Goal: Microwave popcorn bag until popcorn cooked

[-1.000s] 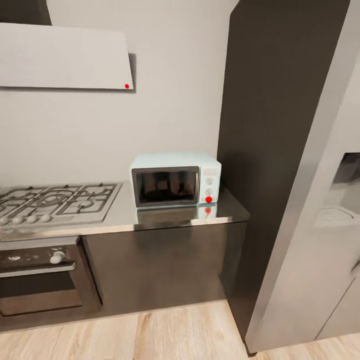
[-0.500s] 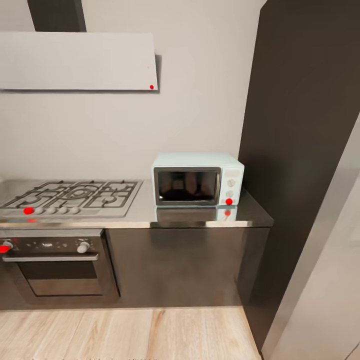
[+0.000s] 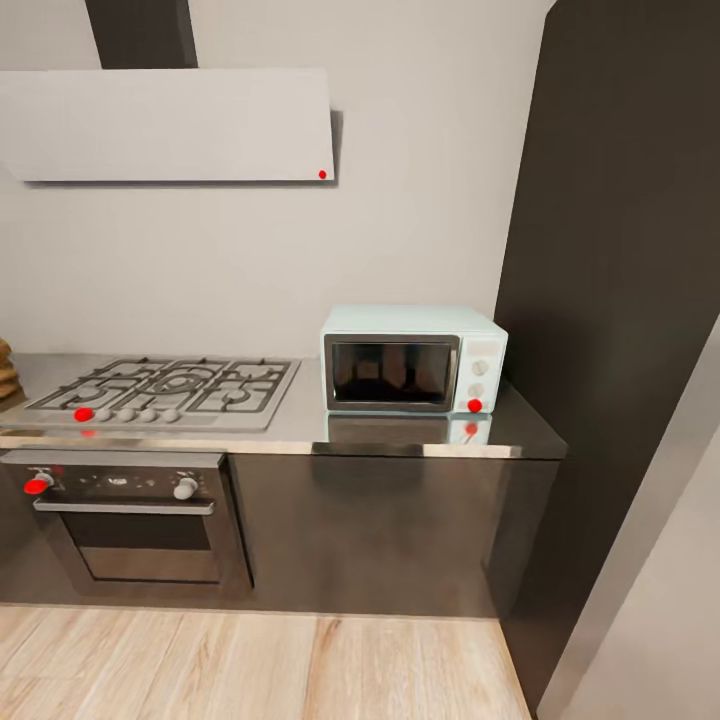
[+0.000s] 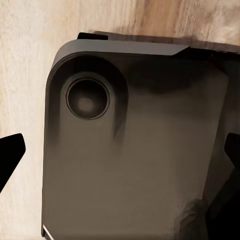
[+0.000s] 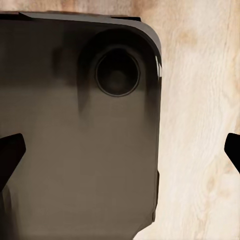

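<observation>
the microwave (image 3: 413, 360) sits on the steel surface (image 3: 290, 432) right of the gas hob (image 3: 165, 390), door closed. a tan edge at the far left may be the popcorn bag (image 3: 5, 368). both grippers, left gripper (image 4: 120, 155) and right gripper (image 5: 120, 152), hang wide apart over the robot's dark base (image 4: 140, 165), well away from it.

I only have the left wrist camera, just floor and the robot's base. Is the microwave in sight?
Observer: Yes. In the head view the microwave sits on the countertop, door shut, right of the hob.
Operator: Any popcorn bag?
Observer: A tan thing shows at the head view's left edge, on the countertop. It is cut off, so I cannot tell what it is.
Operator: And the right gripper?
Observer: In the right wrist view the right gripper is open and empty.
</observation>
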Controlling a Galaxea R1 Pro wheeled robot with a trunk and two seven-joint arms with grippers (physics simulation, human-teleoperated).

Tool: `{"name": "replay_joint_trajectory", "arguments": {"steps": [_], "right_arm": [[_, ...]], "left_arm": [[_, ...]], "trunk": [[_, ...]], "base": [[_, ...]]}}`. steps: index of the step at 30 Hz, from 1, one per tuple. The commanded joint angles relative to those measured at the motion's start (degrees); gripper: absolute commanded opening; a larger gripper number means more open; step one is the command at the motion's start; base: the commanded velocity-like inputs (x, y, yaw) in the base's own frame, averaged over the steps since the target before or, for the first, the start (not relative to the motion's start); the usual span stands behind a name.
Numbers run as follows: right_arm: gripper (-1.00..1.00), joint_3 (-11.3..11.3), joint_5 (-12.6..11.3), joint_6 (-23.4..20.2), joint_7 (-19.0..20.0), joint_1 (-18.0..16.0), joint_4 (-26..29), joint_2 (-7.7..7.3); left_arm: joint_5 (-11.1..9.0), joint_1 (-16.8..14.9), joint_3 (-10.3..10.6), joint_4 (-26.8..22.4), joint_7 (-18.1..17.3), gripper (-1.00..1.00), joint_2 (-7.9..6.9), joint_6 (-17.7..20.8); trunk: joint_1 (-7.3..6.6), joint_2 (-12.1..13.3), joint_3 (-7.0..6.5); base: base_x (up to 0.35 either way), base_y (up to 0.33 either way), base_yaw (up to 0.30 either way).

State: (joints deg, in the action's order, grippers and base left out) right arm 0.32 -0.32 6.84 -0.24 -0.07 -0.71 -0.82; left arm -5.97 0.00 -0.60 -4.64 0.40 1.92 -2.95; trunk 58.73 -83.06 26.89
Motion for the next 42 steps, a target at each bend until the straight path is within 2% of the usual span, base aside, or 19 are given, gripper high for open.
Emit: {"name": "replay_joint_trajectory", "arguments": {"steps": [1,8,33,42], "right_arm": [[1.0,0.0,0.0,0.3,0.0,0.0,-0.1,-0.02],[1.0,0.0,0.0,0.3,0.0,0.0,-0.1,-0.06],[1.0,0.1,0.0,0.3,0.0,0.0,-0.1,0.02],[1.0,0.0,0.0,0.3,0.0,0.0,-0.1,-0.06]], "left_arm": [[-0.5,0.0,0.0,0.0,0.0,1.0,0.02,-0.1],[-0.6,0.0,0.1,0.1,-0.3,1.0,0.02,0.0],[-0.7,0.0,0.0,0.1,-0.4,1.0,0.02,0.0],[-0.7,0.0,0.0,0.1,-0.3,1.0,0.02,0.0]], "trunk": [[0.0,0.0,0.04],[0.0,0.0,0.04],[0.0,0.0,0.04],[0.0,0.0,0.04]], "base": [[0.0,0.0,0.0],[0.044,0.0,0.0],[0.264,0.0,0.0],[0.03,0.0,0.0]]}}
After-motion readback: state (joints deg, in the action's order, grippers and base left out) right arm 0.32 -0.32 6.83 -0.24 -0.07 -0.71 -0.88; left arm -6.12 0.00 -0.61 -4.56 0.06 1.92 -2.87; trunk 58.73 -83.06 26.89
